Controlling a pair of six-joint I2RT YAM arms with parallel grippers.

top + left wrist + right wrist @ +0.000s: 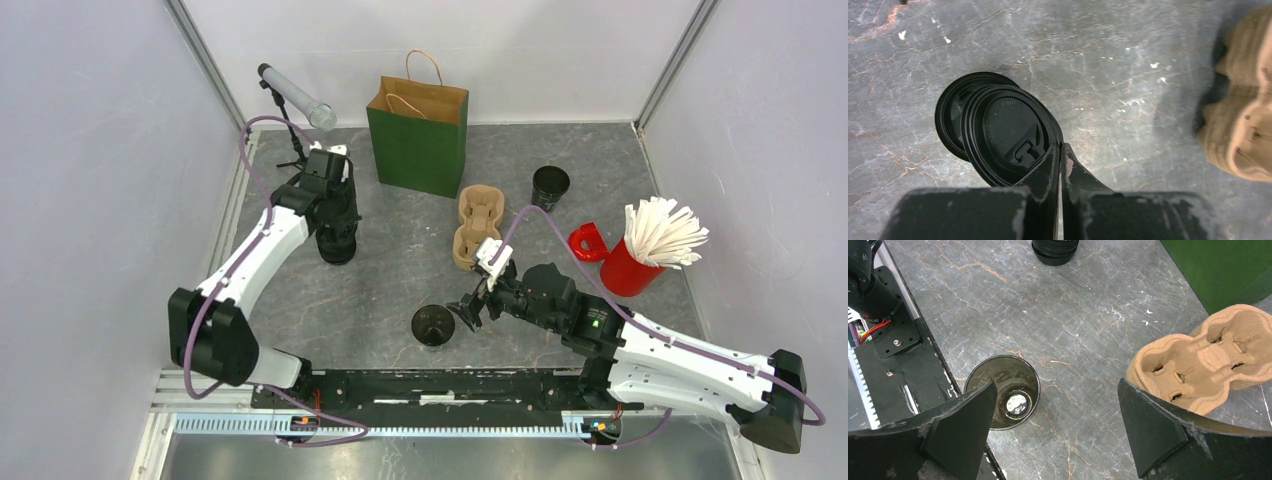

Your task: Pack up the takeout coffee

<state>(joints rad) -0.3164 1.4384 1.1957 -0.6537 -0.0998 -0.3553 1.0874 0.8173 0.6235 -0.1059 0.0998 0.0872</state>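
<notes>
Black plastic sip lid (1008,135), rim clamped in my left gripper (1060,150) above the squat black lid stack (948,115), probably meant for the lidless black paper coffee cup (1005,397) beside my wide-spread right gripper (1057,387).

Takeout coffee (1008,130) sip lid: small, black, held up above the lid stack. At 9 o'clock on worktop (400,285); left claw (1059,148) pinches lid rim.

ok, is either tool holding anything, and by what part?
Left tool pinches the black sip lid at its rim edge; right tool is open, empty.
</notes>
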